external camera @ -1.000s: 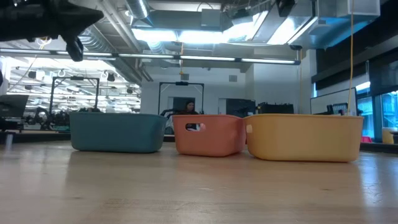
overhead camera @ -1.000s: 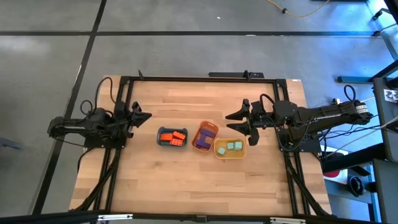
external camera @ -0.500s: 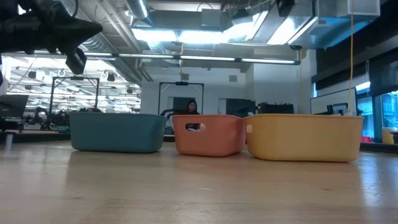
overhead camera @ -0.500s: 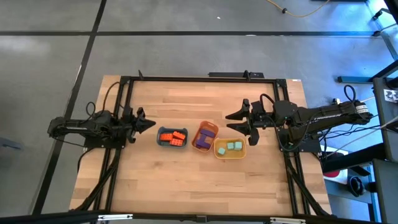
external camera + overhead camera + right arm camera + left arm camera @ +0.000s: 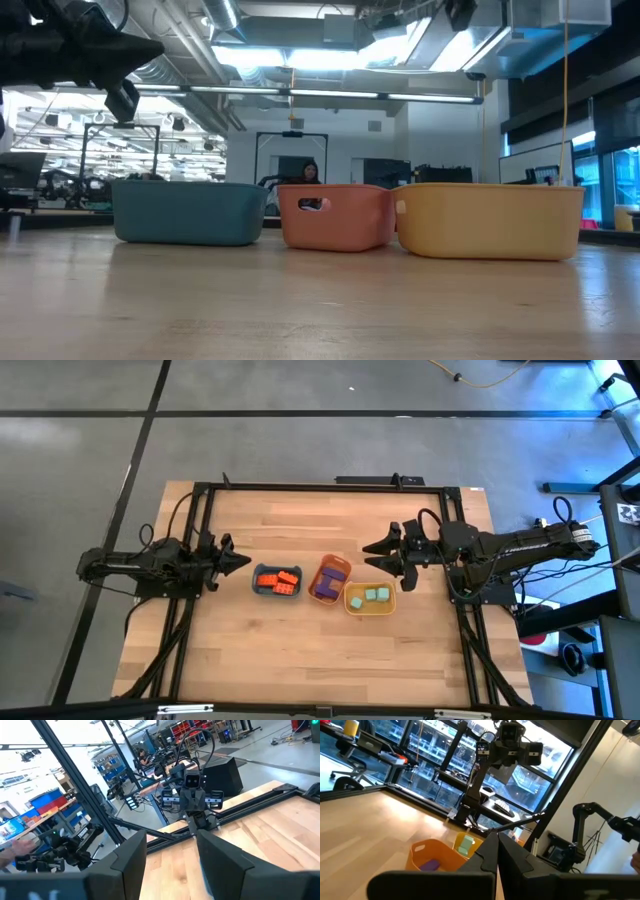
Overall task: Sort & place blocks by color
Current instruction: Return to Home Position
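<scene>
Wood-plank tabletop from above: the left gripper sits between the left edge and the blue rounded plastic tray, fingers pinched together on nothing. A second ago they were also shut and sat a bit nearer the far edge. Inward of the right edge, the right gripper is part open and empty, same as before.

Mid-tabletop, orange-red toy blocks lie in the blue tray, purple toy blocks in the orange rounded tray, and mint green toy blocks in the yellow rounded tray.

Low view: tray walls hide every block. The left arm hangs dark above the blue one, and a person sits far behind.

Left wrist: fingers nearly touching, purple and mint blocks visible past them.

Right wrist: fingers partly apart, left arm facing across the tabletop.
</scene>
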`<state>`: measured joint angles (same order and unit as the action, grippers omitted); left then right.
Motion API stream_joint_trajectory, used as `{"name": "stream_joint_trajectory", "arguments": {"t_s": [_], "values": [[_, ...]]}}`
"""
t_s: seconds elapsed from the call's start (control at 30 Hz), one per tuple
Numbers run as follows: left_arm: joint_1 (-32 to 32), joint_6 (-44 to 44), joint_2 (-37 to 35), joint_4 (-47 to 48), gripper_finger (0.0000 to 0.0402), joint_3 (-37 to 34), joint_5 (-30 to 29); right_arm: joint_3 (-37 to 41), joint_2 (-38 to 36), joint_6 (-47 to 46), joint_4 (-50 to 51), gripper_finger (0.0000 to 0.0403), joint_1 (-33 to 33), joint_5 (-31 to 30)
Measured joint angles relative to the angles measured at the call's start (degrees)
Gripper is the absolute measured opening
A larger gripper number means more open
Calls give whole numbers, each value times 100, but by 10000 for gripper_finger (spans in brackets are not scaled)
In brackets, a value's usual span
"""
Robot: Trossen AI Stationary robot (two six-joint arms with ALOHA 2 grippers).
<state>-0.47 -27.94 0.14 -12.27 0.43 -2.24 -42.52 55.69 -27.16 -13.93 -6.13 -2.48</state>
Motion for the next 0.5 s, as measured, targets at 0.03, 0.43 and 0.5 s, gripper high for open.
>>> {"name": "stream_joint_trajectory", "arguments": {"t_s": [0.03,0.43,0.5], "values": [[0,0,0,0,0,0,0,0,-3,11,0,179,0,1],[0,2,0,-4,0,0,0,46,-644,1096,33,120,0,-113],[0,4,0,-5,0,0,0,299,-951,1115,60,83,2,-138]]}}
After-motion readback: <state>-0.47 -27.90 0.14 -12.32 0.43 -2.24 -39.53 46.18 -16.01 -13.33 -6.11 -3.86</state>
